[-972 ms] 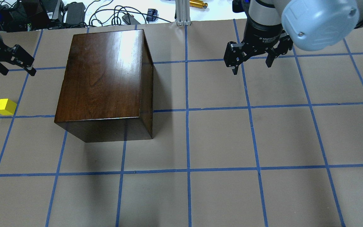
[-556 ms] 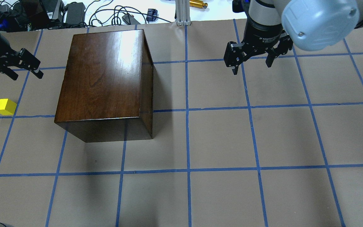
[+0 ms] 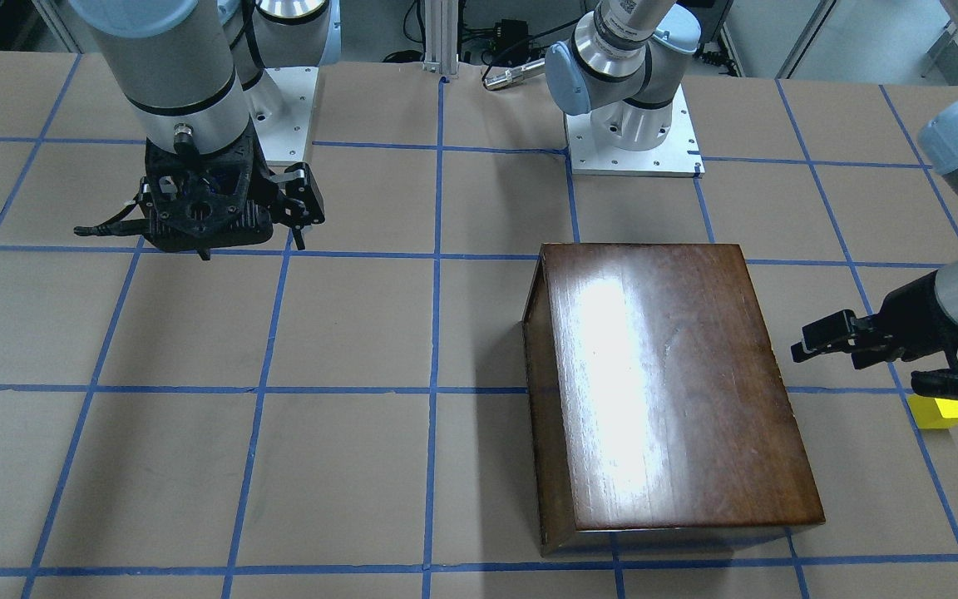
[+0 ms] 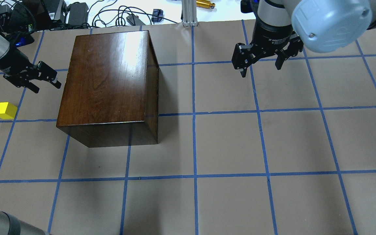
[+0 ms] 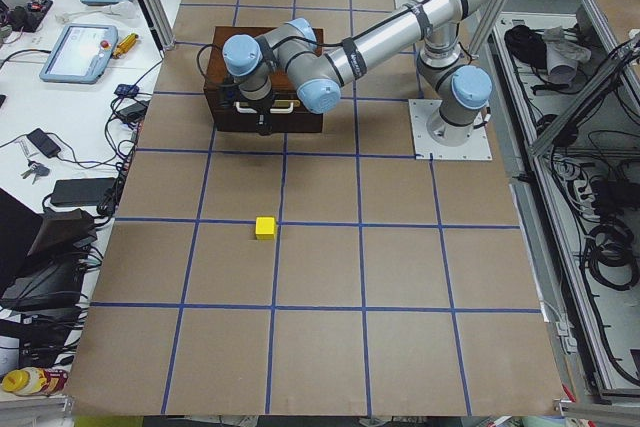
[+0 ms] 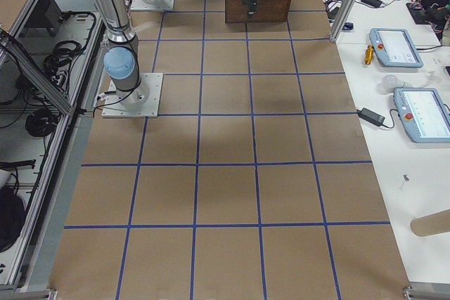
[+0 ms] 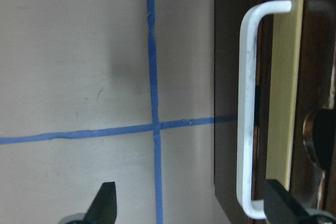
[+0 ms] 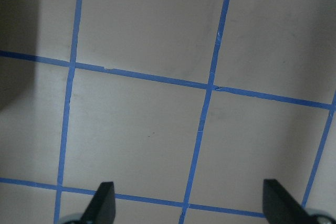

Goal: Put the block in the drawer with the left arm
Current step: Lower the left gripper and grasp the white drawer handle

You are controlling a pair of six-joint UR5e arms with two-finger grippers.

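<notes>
Left gripper [image 4: 48, 87] hangs wide open and empty just beside the box [image 4: 106, 78], facing the shut drawer [image 7: 226, 77] and its pale handle [image 7: 247, 108]. The handle sits off-centre, near one fingertip. I judge it best to shift until the fingers straddle the bar at mid-length, close squarely, then pull straight out from the box. The block [image 4: 5, 110] lies on the table, apart from the box on that side.
</notes>
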